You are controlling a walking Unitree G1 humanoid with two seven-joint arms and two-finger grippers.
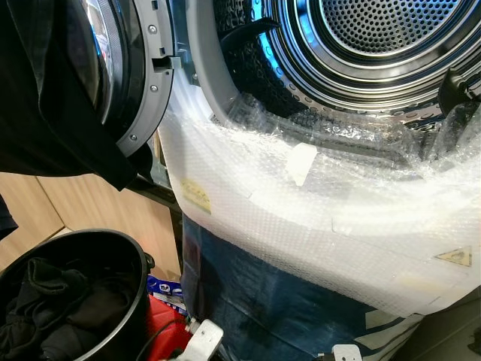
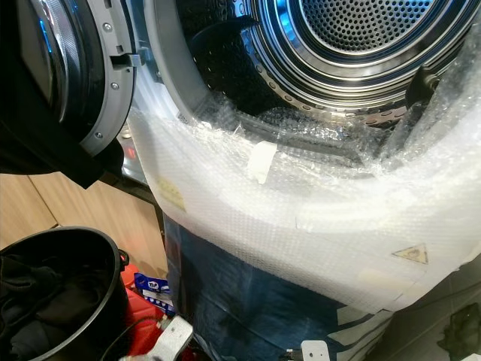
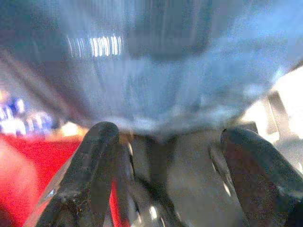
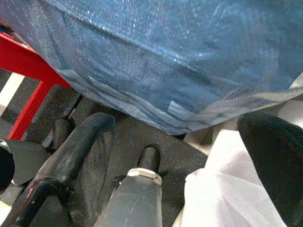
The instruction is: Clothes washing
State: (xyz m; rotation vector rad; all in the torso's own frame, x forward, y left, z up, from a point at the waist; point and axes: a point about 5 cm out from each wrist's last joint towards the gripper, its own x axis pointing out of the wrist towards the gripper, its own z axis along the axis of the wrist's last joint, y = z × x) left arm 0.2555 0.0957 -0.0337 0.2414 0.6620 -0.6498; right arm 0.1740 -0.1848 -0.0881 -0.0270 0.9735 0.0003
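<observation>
The washing machine's steel drum (image 1: 376, 37) stands open ahead of me. Its front is wrapped in bubble wrap (image 1: 316, 218) above blue film (image 1: 255, 301). A black garment (image 1: 45, 98) hangs over the open door (image 1: 139, 68) at the upper left. At the lower left a black round bin (image 1: 140, 263) holds dark clothes (image 1: 52, 301). My left gripper (image 3: 168, 142) is open and empty in a blurred wrist view, low near something red. My right gripper (image 4: 182, 127) is open and empty, low before the blue film (image 4: 189, 56).
A red frame (image 1: 161, 320) and a blue-and-white packet (image 1: 167, 289) sit by the bin at the machine's foot. A wooden cabinet stands at left. A yellow warning sticker (image 1: 455, 257) is on the wrap at right.
</observation>
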